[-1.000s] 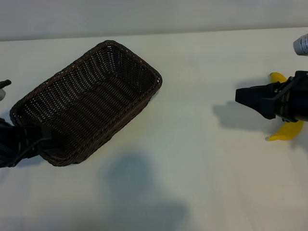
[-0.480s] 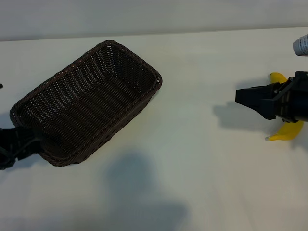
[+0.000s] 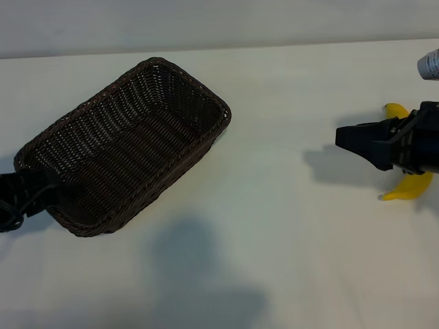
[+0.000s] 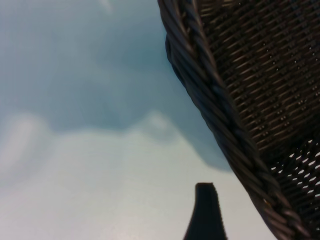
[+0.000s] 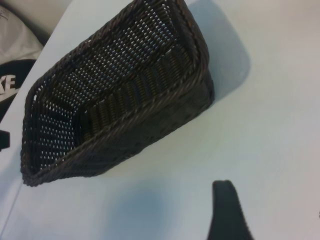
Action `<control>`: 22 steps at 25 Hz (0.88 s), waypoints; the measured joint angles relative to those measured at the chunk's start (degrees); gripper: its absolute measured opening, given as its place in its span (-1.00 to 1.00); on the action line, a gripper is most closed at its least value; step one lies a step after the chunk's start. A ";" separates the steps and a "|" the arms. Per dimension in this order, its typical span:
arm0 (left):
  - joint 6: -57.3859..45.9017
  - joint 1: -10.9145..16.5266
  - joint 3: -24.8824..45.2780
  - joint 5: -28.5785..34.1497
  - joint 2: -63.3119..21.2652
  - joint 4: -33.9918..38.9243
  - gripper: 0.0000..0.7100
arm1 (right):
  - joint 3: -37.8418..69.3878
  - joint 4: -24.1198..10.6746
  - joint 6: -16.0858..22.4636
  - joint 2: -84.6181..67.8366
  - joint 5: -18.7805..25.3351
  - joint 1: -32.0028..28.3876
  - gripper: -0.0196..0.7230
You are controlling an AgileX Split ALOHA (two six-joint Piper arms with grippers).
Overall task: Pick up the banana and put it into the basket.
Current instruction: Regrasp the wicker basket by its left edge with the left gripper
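Observation:
The dark brown wicker basket (image 3: 123,147) lies at an angle on the left half of the white table and holds nothing. On the far right lies the yellow banana (image 3: 409,188), its middle hidden under my right arm, with its other end (image 3: 396,110) showing above it. My right gripper (image 3: 358,145) hovers just left of the banana, pointing toward the basket, open and empty. The left gripper (image 3: 33,193) sits at the basket's near left corner, open. One of its fingers (image 4: 205,212) stands just outside the woven rim (image 4: 210,95). The right wrist view shows the basket (image 5: 115,100) far off beyond one finger (image 5: 227,210).
The white cylinder at the far right edge is part of my right arm. The table's back edge (image 3: 219,48) runs across the top. Bare tabletop (image 3: 281,205) lies between basket and banana. A black-and-white object (image 5: 10,85) lies beyond the table's edge.
The left gripper shifted a little to the left at the basket's corner, its height unchanged. The right gripper, banana and basket have not moved.

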 joint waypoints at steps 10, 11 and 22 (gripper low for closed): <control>-1.85 0.00 0.00 -1.48 0.14 -0.06 0.63 | 0.00 0.00 0.00 0.00 0.00 0.00 0.25; -1.98 0.00 0.00 -1.63 0.35 -0.12 0.63 | 0.00 0.00 0.00 0.00 0.00 0.00 0.25; -2.99 0.00 0.00 -7.84 8.41 -0.85 0.63 | 0.00 0.00 -0.26 0.00 0.00 0.00 0.25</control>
